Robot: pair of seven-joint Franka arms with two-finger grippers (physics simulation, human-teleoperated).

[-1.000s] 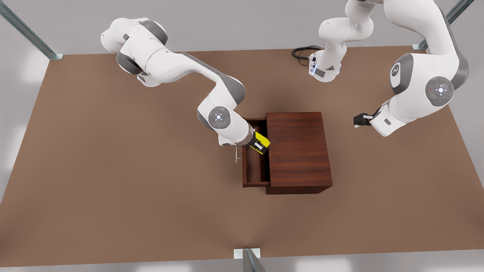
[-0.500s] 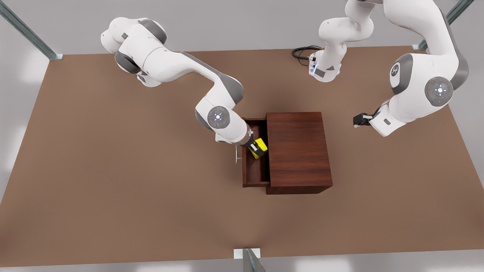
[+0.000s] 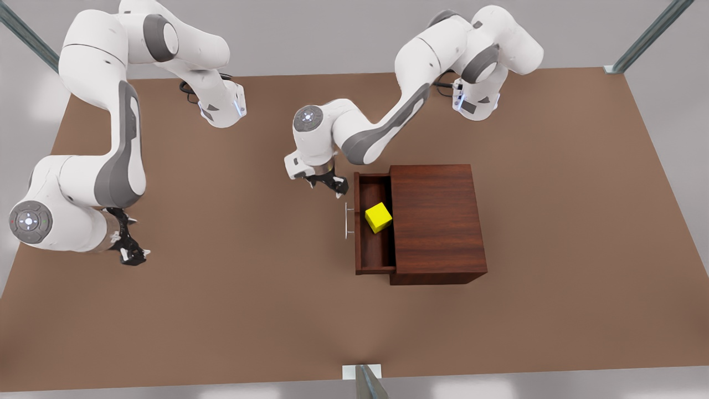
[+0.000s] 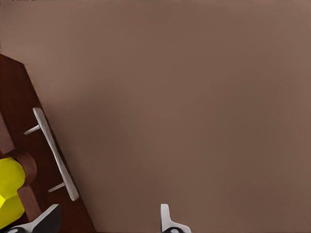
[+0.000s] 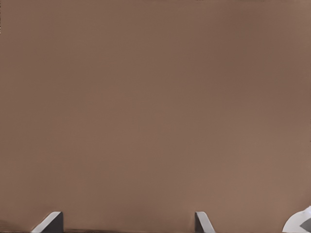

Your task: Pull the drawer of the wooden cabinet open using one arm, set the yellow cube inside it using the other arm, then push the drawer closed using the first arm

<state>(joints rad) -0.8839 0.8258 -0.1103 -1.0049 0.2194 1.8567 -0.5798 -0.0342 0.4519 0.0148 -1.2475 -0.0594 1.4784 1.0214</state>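
The yellow cube [image 3: 379, 217] now sits released in the drawer [image 3: 374, 260], left gripper [image 3: 327, 183] arriving spread beside it, right gripper [image 3: 128, 249] withdrawn, spread.

One overhead camera, two wrist cameras

The front view is looking steeply down from above the wooden cabinet [image 3: 437, 221], taking in the whole surface [image 3: 221, 310]. The left wrist view is facing down close beside the drawer [image 4: 19, 145], sharing its handle [image 4: 54, 153] with the front view; the right wrist view is facing bare surface well apart from the cabinet.
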